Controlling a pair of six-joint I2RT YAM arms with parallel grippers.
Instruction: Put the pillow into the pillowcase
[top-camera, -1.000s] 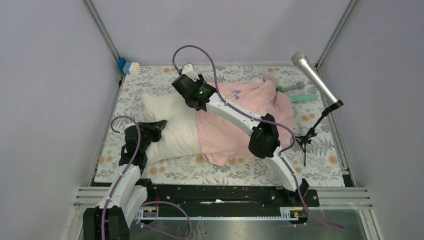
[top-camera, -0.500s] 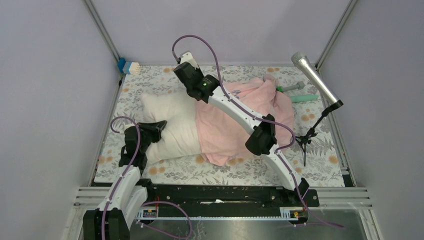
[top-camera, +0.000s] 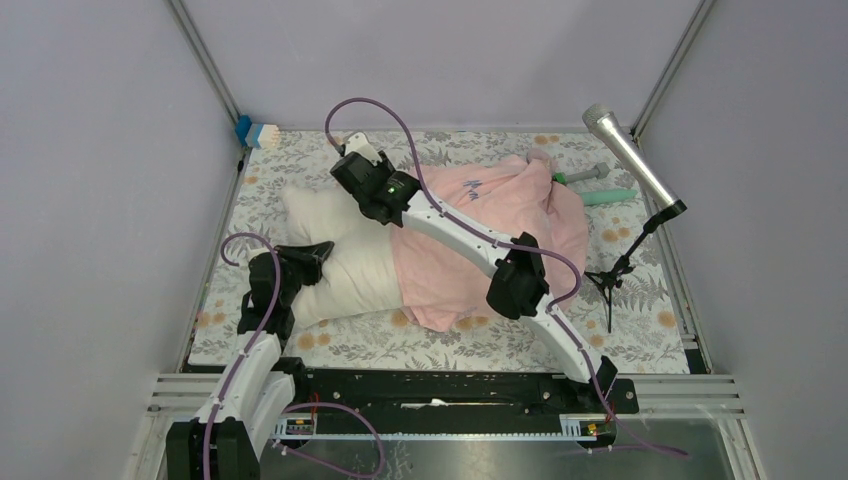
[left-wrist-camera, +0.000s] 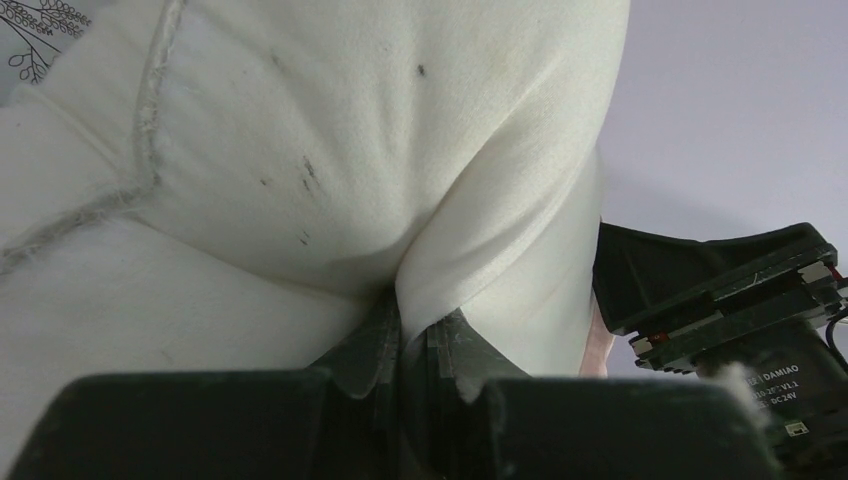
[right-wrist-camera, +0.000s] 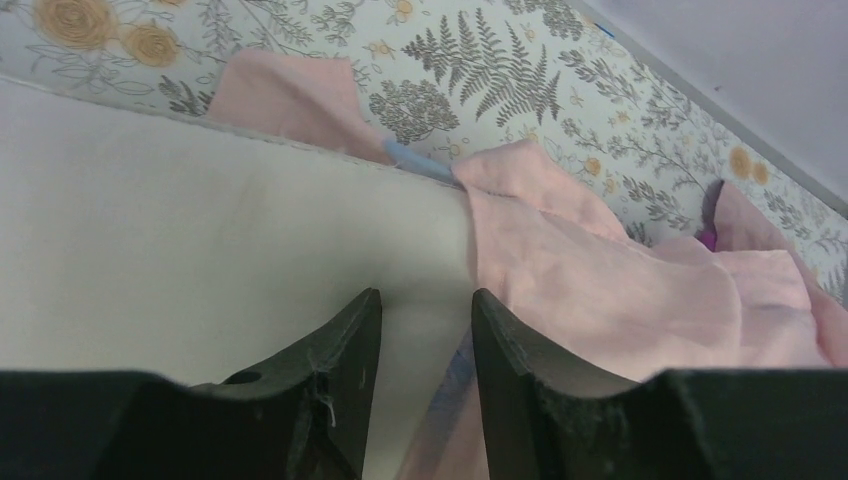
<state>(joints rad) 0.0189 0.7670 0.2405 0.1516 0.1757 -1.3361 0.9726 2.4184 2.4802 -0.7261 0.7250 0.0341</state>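
Top external view: a plump cream fabric pillow (top-camera: 340, 255) lies on the floral-patterned cloth (top-camera: 350, 335) that covers the bench, left of centre. Its left part is bare. Its right part is covered by a thin pale pink pillowcase (top-camera: 470, 230) with dark cursive writing, which lies rumpled toward the far right of the bench.

The left arm (top-camera: 270, 290) reaches to the pillow's near left end. In the left wrist view its jaws are pressed together on a pinched fold of the pillow (left-wrist-camera: 300, 150), and the cream cloth bulges above the fingertips (left-wrist-camera: 370, 345).

The right arm (top-camera: 375, 185) stretches across the pillowcase to the pillow's far edge. In the right wrist view its jaws stand a narrow way apart with nothing clamped. Between and beyond the fingers (right-wrist-camera: 350, 340) the pillow's seam (right-wrist-camera: 200, 240) meets the pink pillowcase (right-wrist-camera: 600, 290).

A silver microphone on a small black stand (top-camera: 630, 155) stands at the right edge, with a teal-handled tool (top-camera: 610, 196) just right of the pillowcase. A blue and white brush (top-camera: 260, 133) sits in the far left corner.
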